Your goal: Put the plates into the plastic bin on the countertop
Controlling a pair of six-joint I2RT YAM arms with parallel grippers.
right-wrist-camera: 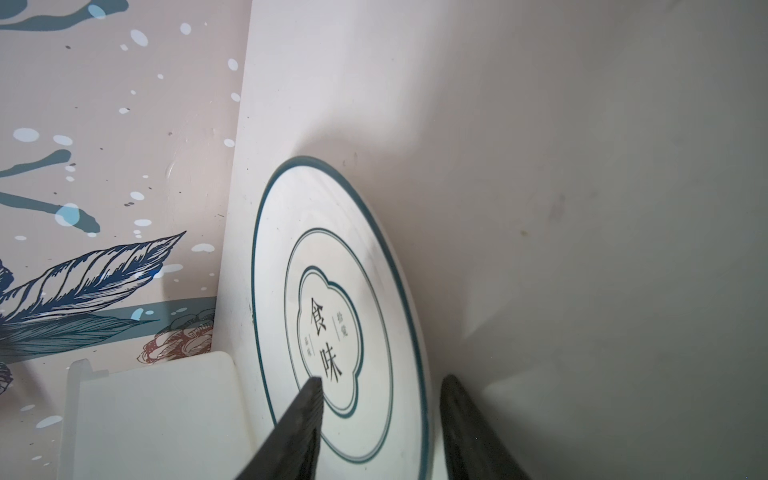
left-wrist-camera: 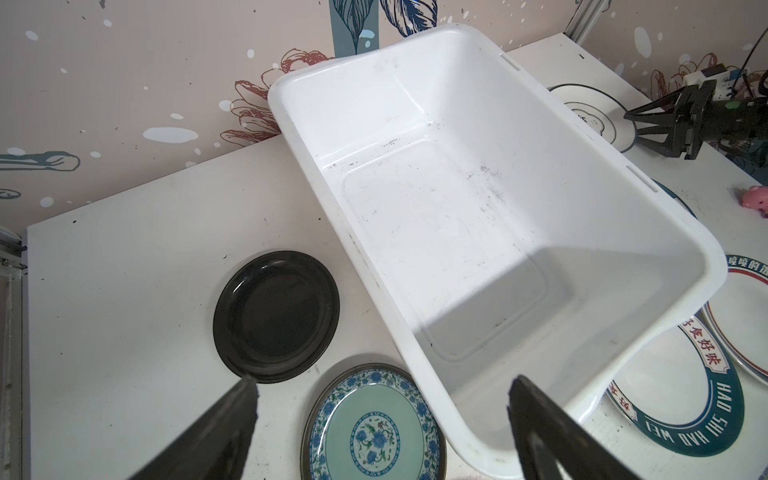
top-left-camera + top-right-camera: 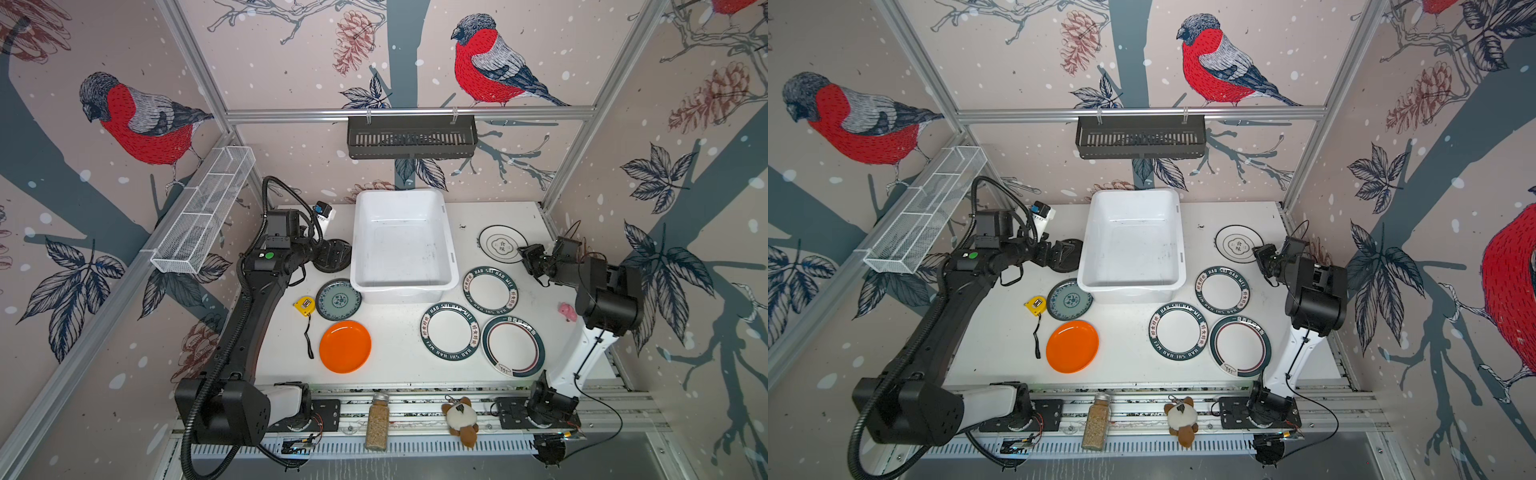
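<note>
**Right fingers astride plate rim; all plates outside bin**

Right gripper (image 1: 382,380): fingers apart, one over the round white thin-ringed plate (image 1: 345,232), one outside its rim; no pinch seen. Left gripper (image 2: 384,388): fingers spread wide, holding nothing, above the small glossy black plate (image 2: 276,316), beside the large white rectangular plastic bin (image 3: 399,293). Teal floral plate (image 3: 338,299), plain orange plate (image 3: 345,346) and three white dark-rimmed plates (image 3: 450,330) lie flat on the speckled white countertop (image 3: 399,365), near the bin.

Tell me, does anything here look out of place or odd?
Yes. A yellow tape measure lies beside the teal-blue floral round plate, and a small pink toy sits near the right arm; neither is tableware. A glass jar of grains and a brown-and-white plush toy rest on the front rail.
</note>
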